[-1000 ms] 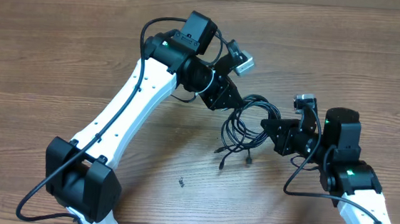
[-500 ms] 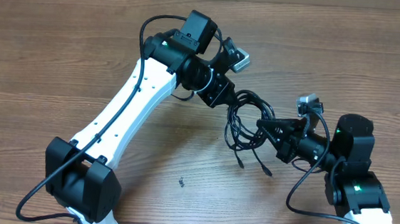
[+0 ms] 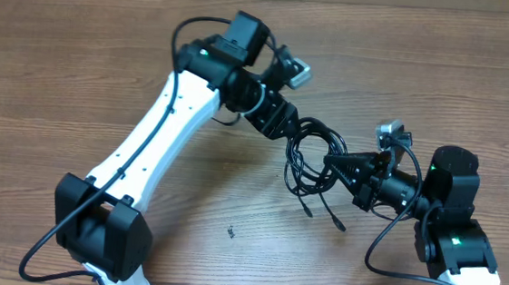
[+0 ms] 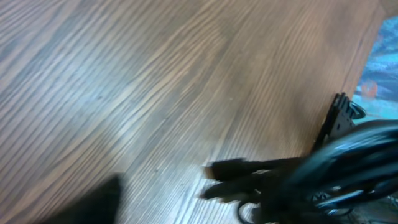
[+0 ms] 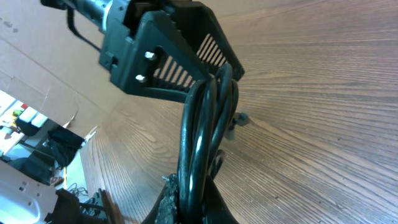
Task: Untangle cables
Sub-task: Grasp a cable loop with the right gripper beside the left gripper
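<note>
Right of centre overhead, the looped bundle of thin black cables (image 3: 305, 165) sits between both grippers. The black right gripper (image 3: 335, 161) is clamped tight on its strands. The black left gripper (image 3: 289, 127) meets its upper-left end, and blur leaves its grip unclear. Draw strands apart slowly, easing off if loops tighten.

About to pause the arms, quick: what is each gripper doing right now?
Left gripper: looks open, beside the cables.
Right gripper: closed on the cables.
</note>
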Controlling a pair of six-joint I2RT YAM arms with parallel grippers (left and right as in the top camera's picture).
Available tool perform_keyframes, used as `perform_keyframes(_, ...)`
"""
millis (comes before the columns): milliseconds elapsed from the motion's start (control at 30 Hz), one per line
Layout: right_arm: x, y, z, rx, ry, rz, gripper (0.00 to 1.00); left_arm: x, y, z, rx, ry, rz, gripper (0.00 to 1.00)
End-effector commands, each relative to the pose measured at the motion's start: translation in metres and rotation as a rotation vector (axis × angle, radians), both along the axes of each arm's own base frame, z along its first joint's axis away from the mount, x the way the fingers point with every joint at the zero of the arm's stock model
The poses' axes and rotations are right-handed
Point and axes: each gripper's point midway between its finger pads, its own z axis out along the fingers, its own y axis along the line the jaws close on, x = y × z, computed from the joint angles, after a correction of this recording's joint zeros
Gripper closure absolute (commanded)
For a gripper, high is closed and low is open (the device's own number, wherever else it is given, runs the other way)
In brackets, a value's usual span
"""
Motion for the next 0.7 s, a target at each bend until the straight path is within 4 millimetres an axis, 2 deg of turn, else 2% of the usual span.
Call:
perform_keyframes(0,-0.003,0.003,0.017,0.015,-0.052,0.026,0.96,-0.014,-0.003,0.017,-0.049,-0.006,-0.065,0.01)
perform_keyframes(167,0.003,-0.002,0.012,-0.006,-0.04,-0.02,0.96,-0.023,0.005,0.018,-0.064,0.078,-0.041,0.0)
perform_keyframes(300,0.013,-0.011,0.007,-0.014,0.008,-0.115,0.96,-0.041,-0.002,0.027,-0.124,0.094,-0.133,0.0)
perform_keyframes(533,0.022,-0.02,0.002,-0.034,0.032,-0.194,0.96,-0.05,-0.007,0.034,-0.171,0.073,-0.206,0.0)
perform_keyframes(667,0.025,-0.024,0.0,-0.038,0.047,-0.229,0.96,-0.071,-0.01,0.046,-0.271,0.05,-0.346,0.0)
